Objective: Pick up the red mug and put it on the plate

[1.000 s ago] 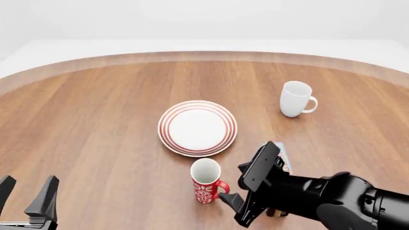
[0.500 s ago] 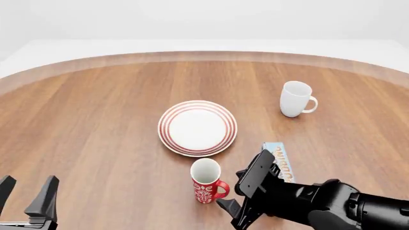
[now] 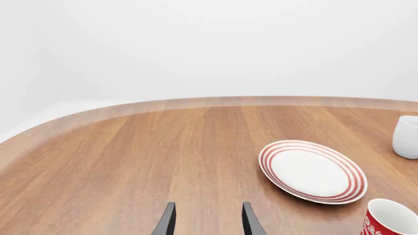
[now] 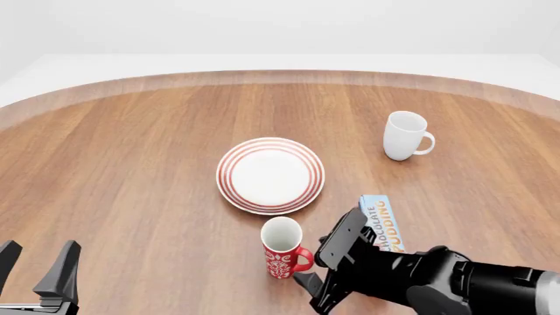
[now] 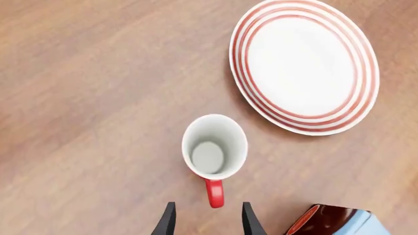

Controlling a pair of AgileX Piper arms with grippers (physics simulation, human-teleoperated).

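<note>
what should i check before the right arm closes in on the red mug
1. Right gripper open: ok, fingers apart.
2. Lined up with the red mug: ok, its handle points into the gap between the fingers.
3. Mug upright and empty: ok.
4. Plate free to receive it: ok, nothing on it.
5. Pudding box clear of the grasp: cannot tell, it lies close beside the right arm.
6. Left gripper out of the way: ok, open at the near table edge.
</note>
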